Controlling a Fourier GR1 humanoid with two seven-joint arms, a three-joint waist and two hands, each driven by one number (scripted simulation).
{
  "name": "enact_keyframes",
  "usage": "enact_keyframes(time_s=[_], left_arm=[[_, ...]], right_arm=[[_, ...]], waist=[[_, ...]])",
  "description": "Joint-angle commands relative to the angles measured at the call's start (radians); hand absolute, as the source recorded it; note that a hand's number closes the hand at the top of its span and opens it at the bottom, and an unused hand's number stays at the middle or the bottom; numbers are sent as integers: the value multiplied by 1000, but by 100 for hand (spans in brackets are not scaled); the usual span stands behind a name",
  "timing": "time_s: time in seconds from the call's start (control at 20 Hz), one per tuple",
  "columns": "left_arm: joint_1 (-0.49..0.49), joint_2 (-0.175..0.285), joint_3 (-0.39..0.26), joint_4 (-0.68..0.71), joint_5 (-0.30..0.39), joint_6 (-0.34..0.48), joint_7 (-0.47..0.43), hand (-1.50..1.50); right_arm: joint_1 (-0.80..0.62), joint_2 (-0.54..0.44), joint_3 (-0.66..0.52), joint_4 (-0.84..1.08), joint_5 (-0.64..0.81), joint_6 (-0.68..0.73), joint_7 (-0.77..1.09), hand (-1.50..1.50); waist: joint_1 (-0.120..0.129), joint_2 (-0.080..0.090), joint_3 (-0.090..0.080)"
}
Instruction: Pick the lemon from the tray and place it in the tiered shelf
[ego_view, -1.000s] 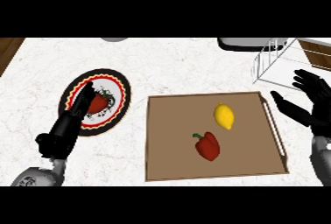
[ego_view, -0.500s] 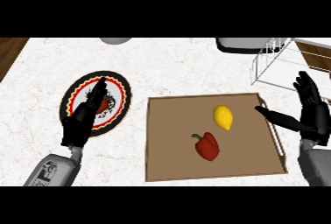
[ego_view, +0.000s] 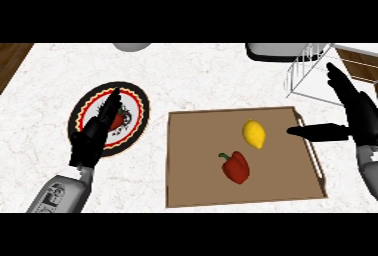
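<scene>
The lemon (ego_view: 255, 134) lies on the wooden tray (ego_view: 198, 165) above a red bell pepper (ego_view: 236, 168), while the right hand (ego_view: 360, 120) hovers with released, straight fingers beside the tray's right rim and the left hand (ego_view: 92, 139) lies flat, unclenched, over the plate (ego_view: 137, 116).

Left hand (ego_view: 94, 135) flat, fingers straight; right hand (ego_view: 358, 112) fingers extended, thumb jutting sideways

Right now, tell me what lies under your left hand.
A round plate with a patterned rim. The left hand covers its middle, where something red shows only partly, so I cannot identify it.
</scene>
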Motion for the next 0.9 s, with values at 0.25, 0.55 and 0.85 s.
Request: enact_keyframes(time_s=[0.25,0.55,0.85], left_arm=[[-5,-44,-21,14,-37,27,7,0],[60,-33,-20,-58,-46,4,-3,0],[-3,-19,80,57,-17,-84,-30,0]], right_arm=[[-138,-165,207,-156,115,279,432,-150],[-235,-117,265,-252,179,373,730,-150],[-213,-1,252,-375,253,413,863,-150]], waist=[[6,0,-2],[12,1,1],[1,3,1]])
